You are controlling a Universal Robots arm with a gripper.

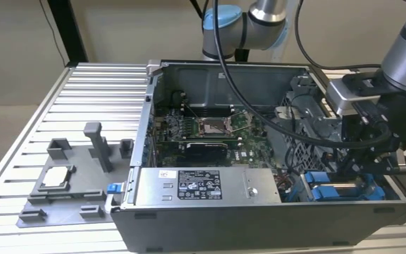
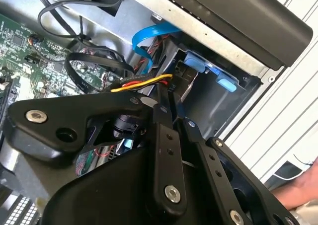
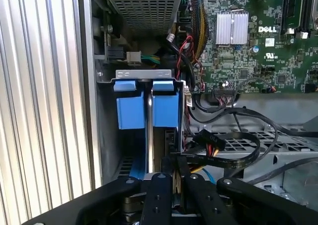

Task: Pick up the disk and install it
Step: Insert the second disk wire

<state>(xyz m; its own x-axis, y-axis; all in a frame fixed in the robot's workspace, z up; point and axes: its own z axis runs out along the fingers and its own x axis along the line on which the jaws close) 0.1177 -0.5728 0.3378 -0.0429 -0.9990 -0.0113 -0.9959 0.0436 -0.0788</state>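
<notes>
The disk (image 1: 344, 189) sits in the drive bay at the front corner of the open computer case (image 1: 259, 222), on the exterior view's right. Its silver face shows between the blue carrier parts. Both wrist views show the blue carrier (image 3: 165, 110) (image 2: 195, 63) standing in the metal bay. My gripper (image 1: 345, 172) hangs just above the bay, over the carrier's inner end. The black fingers stand slightly apart, with a narrow gap seen between them. Whether the tips touch the disk is hidden.
A grey power supply box (image 1: 196, 185) lies along the case front beside the bay. Black, red and yellow cables (image 3: 223, 145) loop close to my fingers. The motherboard (image 1: 203, 132) lies deeper inside. A grey fixture with a small white-topped chip (image 1: 56, 177) rests on the slatted table.
</notes>
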